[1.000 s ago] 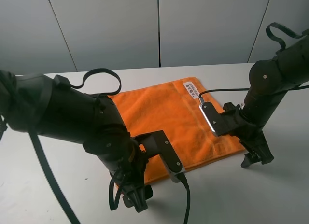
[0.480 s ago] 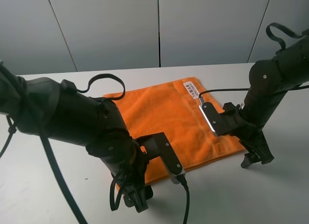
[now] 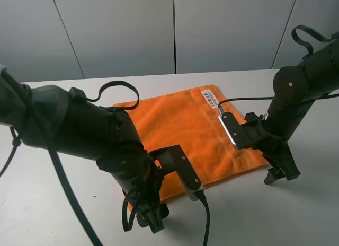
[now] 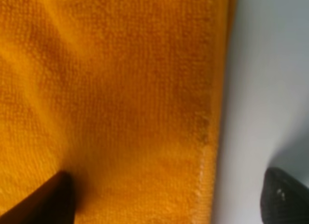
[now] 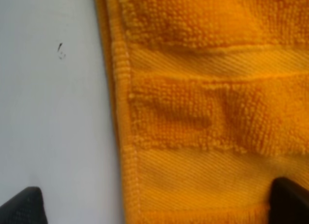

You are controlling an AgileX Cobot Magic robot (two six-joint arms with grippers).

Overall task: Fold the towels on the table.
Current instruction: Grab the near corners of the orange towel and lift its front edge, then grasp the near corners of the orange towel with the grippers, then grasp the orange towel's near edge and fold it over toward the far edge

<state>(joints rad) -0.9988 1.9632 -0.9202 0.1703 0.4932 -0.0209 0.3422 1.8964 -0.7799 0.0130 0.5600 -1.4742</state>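
Note:
The orange towel [image 3: 185, 132] lies flat on the white table [image 3: 53, 214], with its white label [image 3: 209, 97] at the far right corner. My left gripper [image 3: 151, 217] is low at the towel's near left corner. In the left wrist view [image 4: 164, 202] it is open, with one fingertip [image 4: 46, 200] on the towel [image 4: 111, 98] and the other on the bare table [image 4: 270, 79]. My right gripper [image 3: 278, 174] is low at the near right corner. In the right wrist view [image 5: 154, 207] it is open and straddles the towel's edge and its woven band [image 5: 217, 64].
Grey wall panels [image 3: 175, 28] stand behind the table's far edge. Black cables [image 3: 204, 225] hang from both arms close to the towel. Bare tabletop [image 5: 53, 113] lies on all sides of the towel.
My left arm has shifted slightly to the right and its gripper has sunk a little at the towel's corner. The right arm and the towel have not moved.

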